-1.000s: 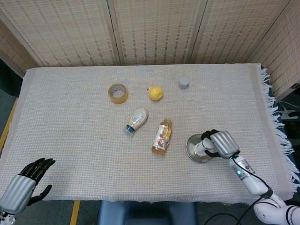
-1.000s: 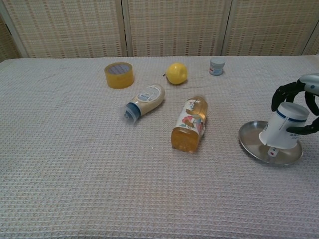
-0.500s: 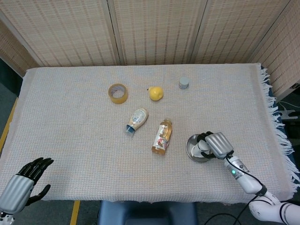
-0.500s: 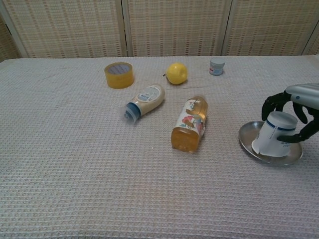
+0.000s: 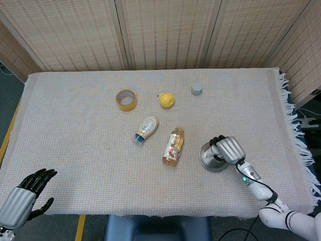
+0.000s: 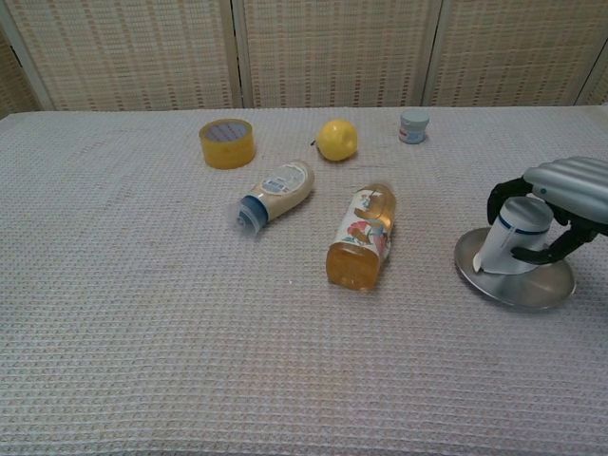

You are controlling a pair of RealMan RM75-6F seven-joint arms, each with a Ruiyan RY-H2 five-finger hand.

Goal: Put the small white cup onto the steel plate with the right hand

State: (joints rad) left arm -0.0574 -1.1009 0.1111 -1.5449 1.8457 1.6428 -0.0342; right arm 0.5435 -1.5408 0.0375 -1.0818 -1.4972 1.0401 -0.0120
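The right hand (image 6: pixel 556 204) wraps its fingers around the small white cup (image 6: pixel 511 237), which sits upside down on the steel plate (image 6: pixel 513 283), still moving it about, while the left hand (image 5: pixel 25 193) idles open.

The small white cup (image 6: pixel 510 239) with a dark band stands upside down, tilted slightly, on the round steel plate (image 6: pixel 518 289), which lies flat to the right of the counter's middle.
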